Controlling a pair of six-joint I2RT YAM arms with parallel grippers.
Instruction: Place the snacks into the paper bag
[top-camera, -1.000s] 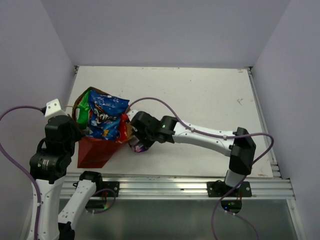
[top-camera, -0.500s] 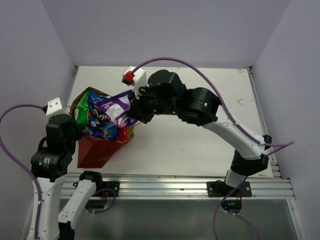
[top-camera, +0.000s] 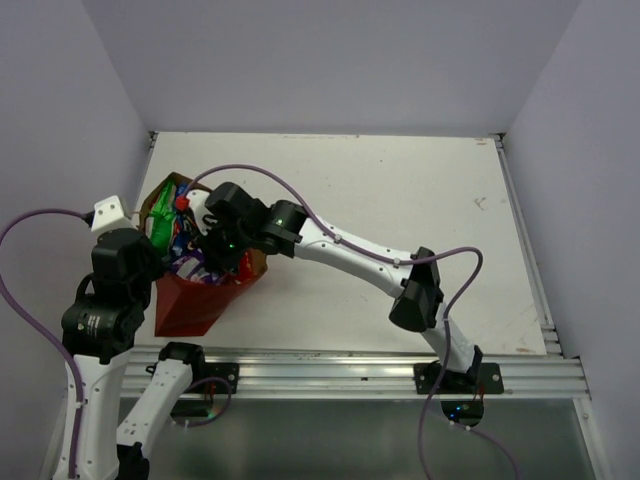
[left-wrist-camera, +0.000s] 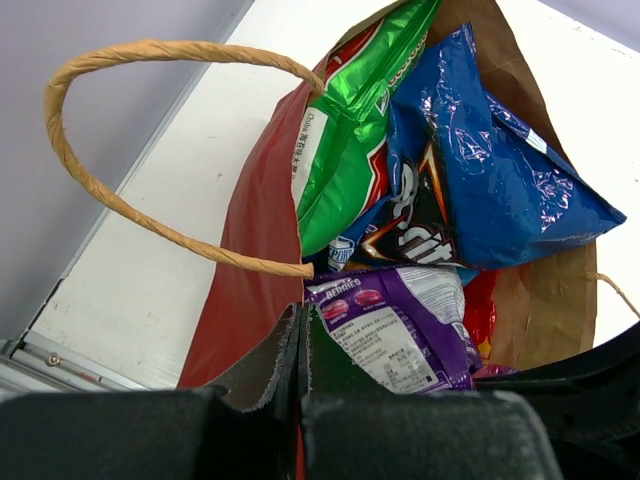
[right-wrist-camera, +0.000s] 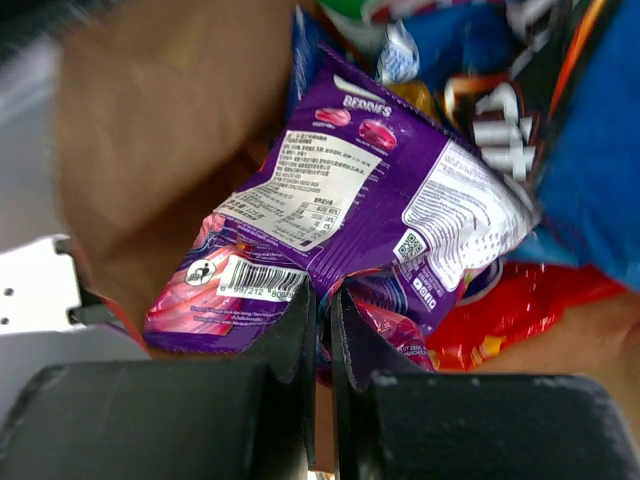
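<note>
Purple pkt (right-wrist-camera: 340, 210) reads "BERRIES", w/ barcode + QR code on its back. My R gripper (right-wrist-camera: 322, 300) pinches its lower edge, fingers pressed onto it, inside the mouth of the paper bag (left-wrist-camera: 250, 270). Blue Doritos bag (left-wrist-camera: 500, 170) shows part of its logo, w/ green bag (left-wrist-camera: 350, 120) beside it and red bag (right-wrist-camera: 500, 320) lower down, all in the paper bag at left-centre of the top view. My R arm stretches from lower right across the table (top-camera: 420, 190), wrist over the bag mouth. L gripper (left-wrist-camera: 300, 345) is clamped on the bag's near rim.

Right wrist view: purple packet (right-wrist-camera: 340, 220) covering most of red snack-mix bag (right-wrist-camera: 510, 310), paper bag (right-wrist-camera: 170, 130) blurring; overhead, right arm (top-camera: 300, 235) hiding bag mouth.
</note>
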